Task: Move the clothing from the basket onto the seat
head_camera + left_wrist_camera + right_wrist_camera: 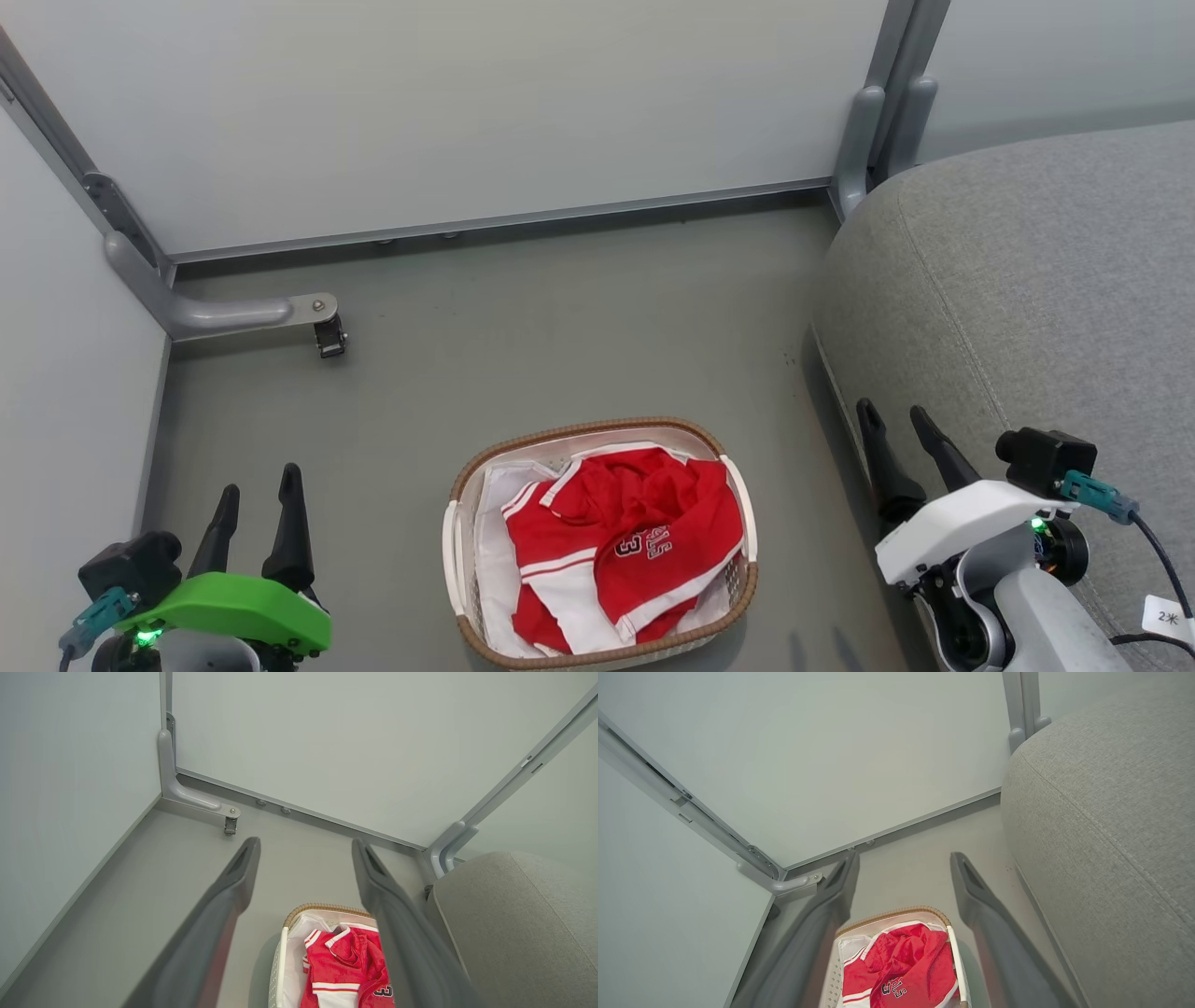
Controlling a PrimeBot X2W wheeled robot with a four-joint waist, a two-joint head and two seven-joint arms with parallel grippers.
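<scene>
The basket (pixel 597 424) was parked on the floor (pixel 523 317) at the lower middle of the head view. The clothing (pixel 635 532) was bunched up inside it, red with white stripes, with the white lettering and a 3 turned up. A white liner (pixel 490 551) could be seen under it along the basket's left side.

The seat (pixel 1027 280) was spread over the right side of the frame, near the basket, with a strip of floor left between them.

The left gripper (pixel 261 481) was held at the lower left, well apart from the basket, fingers spread wide with nothing between them. The right gripper (pixel 893 411) was held at the lower right, seen against the seat's edge, also spread wide with nothing gripped.

In both wrist views the basket and clothing were seen low in the frame, between the dark fingers.
</scene>
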